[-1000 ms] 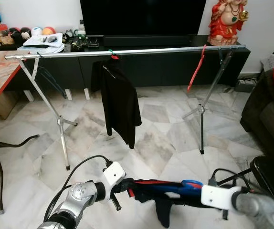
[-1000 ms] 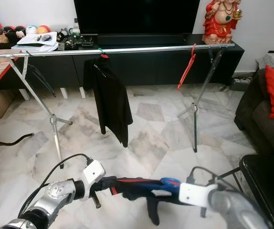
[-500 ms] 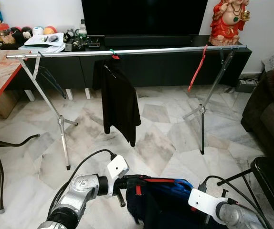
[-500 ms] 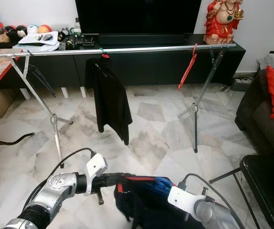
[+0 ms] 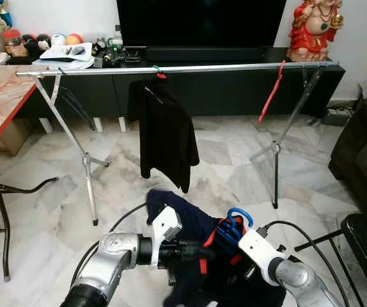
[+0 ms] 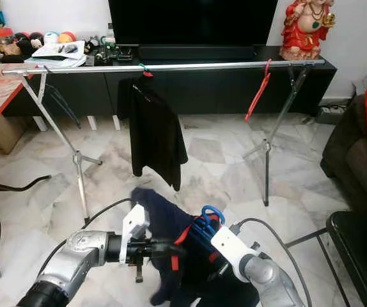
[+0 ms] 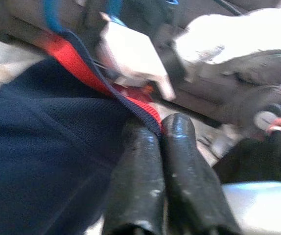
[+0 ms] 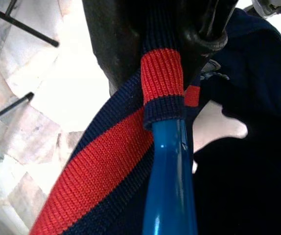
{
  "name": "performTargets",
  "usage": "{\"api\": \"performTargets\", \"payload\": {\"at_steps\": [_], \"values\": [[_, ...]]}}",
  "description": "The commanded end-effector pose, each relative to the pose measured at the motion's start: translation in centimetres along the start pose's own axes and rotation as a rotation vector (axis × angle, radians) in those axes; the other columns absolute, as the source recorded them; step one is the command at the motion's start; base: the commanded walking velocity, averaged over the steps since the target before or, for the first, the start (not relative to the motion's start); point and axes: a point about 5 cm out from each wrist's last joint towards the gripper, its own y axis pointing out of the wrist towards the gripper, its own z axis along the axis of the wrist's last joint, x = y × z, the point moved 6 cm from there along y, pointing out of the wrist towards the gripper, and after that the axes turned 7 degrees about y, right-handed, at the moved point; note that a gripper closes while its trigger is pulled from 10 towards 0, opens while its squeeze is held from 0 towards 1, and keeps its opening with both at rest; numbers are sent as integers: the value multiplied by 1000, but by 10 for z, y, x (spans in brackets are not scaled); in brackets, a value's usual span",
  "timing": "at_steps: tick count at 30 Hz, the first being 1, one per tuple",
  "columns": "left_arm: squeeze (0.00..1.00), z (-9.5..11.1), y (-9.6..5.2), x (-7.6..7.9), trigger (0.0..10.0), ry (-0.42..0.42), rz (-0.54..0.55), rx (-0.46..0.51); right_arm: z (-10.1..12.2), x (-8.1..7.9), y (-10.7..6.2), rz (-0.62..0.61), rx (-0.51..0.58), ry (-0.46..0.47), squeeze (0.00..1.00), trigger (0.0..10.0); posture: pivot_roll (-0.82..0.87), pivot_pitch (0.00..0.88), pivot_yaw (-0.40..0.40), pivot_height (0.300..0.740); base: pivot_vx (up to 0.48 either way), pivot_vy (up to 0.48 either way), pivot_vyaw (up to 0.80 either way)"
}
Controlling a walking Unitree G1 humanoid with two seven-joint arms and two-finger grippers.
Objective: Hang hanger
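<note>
Left fingers (image 7: 177, 161) pinching navy garment (image 7: 42, 147).

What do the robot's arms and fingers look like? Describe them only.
Both arms are silver metal with rounded joints. The left arm and right arm each carry a white block at the wrist and a black cable looping alongside. The left fingers are long, black, glossy and scuffed.

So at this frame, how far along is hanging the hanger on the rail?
Done: the blue hanger is partly inside the navy shirt. In hand: the left gripper pinches the collar with its jaws shut, and the right gripper grips the hanger by one arm, together with the collar cloth. Left: get the hanger fully into the shirt, lift it and hook it on the rail, which is some way ahead, beside the black shirt.
</note>
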Motion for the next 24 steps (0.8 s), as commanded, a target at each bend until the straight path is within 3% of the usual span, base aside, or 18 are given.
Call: {"api": "performTargets", "payload": {"at_steps": [1, 9, 16, 18, 24], "values": [[1000, 4, 1, 6, 10000, -1, -33, 12, 5, 10, -1, -32, 22, 19, 0, 0, -21, 89, -11, 740, 0, 0, 0], [1000, 11, -4, 15, 10000, -16, -64, 2, 7, 11, 2, -42, 39, 42, 0, 0, -12, 82, -12, 740, 0, 0, 0], [1000, 10, -8, 12, 10000, 4, -42, -21, 11, 14, 0, -21, 73, 28, 0, 0, -12, 76, -10, 740, 0, 0, 0], [1000, 2, -19, 8, 10000, 23, -12, -79, 9, 13, -3, 28, 86, -82, 0, 0, -12, 74, -10, 740, 0, 0, 0], [1000, -13, -30, 3, 10000, 69, 3, -177, 10, -3, -11, 171, 157, -220, 0, 0, -7, 63, -9, 740, 0, 0, 0]]}}
